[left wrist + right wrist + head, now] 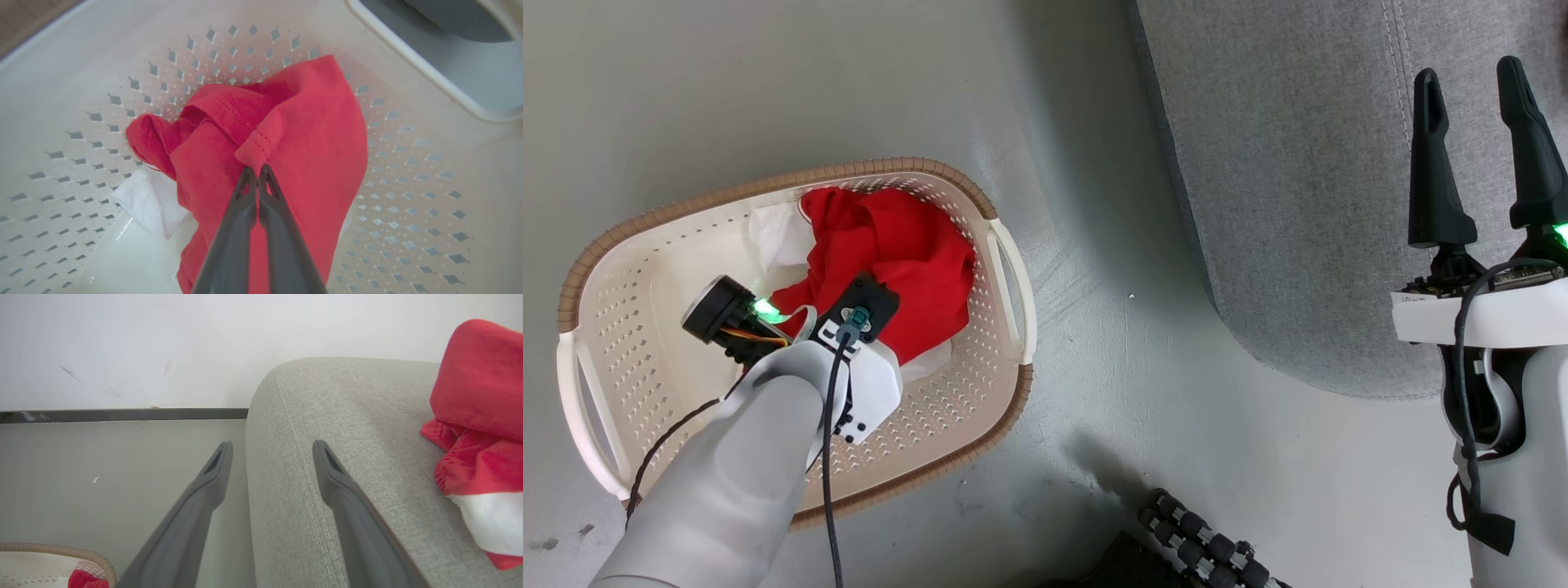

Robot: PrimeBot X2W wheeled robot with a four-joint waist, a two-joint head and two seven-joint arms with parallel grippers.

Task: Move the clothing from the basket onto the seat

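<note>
- The clothing (890, 245), red with white parts, lies bunched in the basket (629, 327), at the end nearer the seat (1298, 163).
- The left fingers (247, 192) are pressed together, pinching a hemmed red fold.
- The basket stands on the grey floor (768, 82).
- Another red-and-white garment (478, 416) lies on the seat.
- The right fingers (1433, 163) stand wide apart, holding nothing, over the seat's edge.

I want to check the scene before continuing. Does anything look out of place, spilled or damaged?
Nothing serious. The basket stands upright, the red clothing crumpled inside it, pinched by the left gripper. Only a tiny pale scrap lies on the floor near the seat.
</note>
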